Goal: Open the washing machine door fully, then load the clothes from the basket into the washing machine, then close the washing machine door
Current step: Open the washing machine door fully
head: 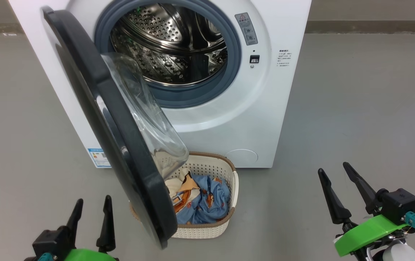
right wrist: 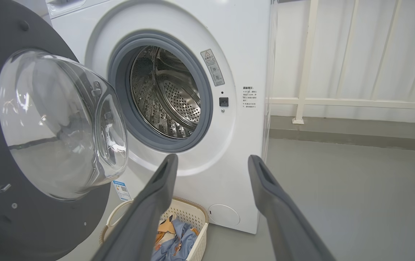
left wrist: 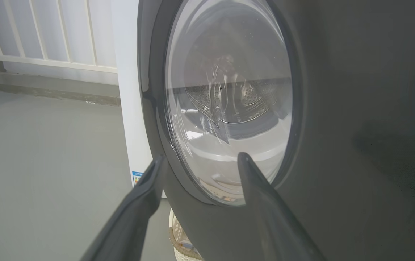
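Note:
The white washing machine (head: 265, 90) stands ahead with its steel drum (head: 171, 43) exposed. Its black-rimmed washing machine door (head: 95, 108) swings out toward me, roughly at a right angle, and overhangs the basket (head: 229, 203) on the floor. Light blue, cream and orange clothes (head: 202, 201) lie inside the basket. My left gripper (head: 92, 204) is open, low at the left, just outside the door's outer face (left wrist: 338, 108). My right gripper (head: 334, 170) is open at the lower right, apart from the machine. In the right wrist view the basket (right wrist: 202, 221) and clothes (right wrist: 178, 241) sit below the door's glass bowl (right wrist: 59, 123).
Grey floor (head: 356, 108) spreads to the right of the machine and to its left (head: 19, 127). A white railing (right wrist: 356, 103) runs behind the machine, with a low kerb below it. The door's lower edge (head: 164, 232) hangs over the basket's left half.

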Available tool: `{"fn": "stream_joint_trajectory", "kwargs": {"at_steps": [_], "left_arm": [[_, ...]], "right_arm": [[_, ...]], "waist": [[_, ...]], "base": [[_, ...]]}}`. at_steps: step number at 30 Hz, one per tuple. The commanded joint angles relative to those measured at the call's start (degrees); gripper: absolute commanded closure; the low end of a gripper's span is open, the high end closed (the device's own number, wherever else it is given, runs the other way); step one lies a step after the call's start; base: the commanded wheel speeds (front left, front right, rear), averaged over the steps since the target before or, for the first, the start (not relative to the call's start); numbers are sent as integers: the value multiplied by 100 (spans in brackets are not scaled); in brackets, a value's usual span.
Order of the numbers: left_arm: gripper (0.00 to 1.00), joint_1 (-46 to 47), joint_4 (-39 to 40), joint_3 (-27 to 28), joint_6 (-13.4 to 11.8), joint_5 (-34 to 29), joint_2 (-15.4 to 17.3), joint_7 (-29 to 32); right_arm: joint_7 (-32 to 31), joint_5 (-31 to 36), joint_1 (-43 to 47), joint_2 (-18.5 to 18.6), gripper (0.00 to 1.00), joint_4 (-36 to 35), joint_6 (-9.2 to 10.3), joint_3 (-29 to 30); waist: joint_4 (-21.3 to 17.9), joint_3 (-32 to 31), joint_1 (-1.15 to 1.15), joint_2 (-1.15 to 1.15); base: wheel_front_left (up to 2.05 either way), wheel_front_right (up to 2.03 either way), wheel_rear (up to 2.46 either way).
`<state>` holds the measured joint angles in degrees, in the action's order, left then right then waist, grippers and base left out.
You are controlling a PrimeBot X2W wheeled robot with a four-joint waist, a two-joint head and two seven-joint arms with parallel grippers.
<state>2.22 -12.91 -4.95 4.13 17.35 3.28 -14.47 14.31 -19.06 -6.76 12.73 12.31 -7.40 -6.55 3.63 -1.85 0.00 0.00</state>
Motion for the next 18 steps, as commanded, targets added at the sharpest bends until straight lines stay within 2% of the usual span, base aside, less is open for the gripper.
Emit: {"fn": "stream_joint_trajectory", "kwargs": {"at_steps": [1, 18], "left_arm": [[0, 169, 153, 208, 9, -95, 59, -52], [0, 222, 132, 244, 22, -101, 50, -52]], "right_arm": [[68, 64, -52, 49, 0, -160, -9, -88], [69, 117, -52, -7, 0, -146, -9, -94]], "waist": [[-4, 9, 0, 0], [0, 48, 0, 0]], "base": [[0, 0, 0], [0, 0, 0]]}}
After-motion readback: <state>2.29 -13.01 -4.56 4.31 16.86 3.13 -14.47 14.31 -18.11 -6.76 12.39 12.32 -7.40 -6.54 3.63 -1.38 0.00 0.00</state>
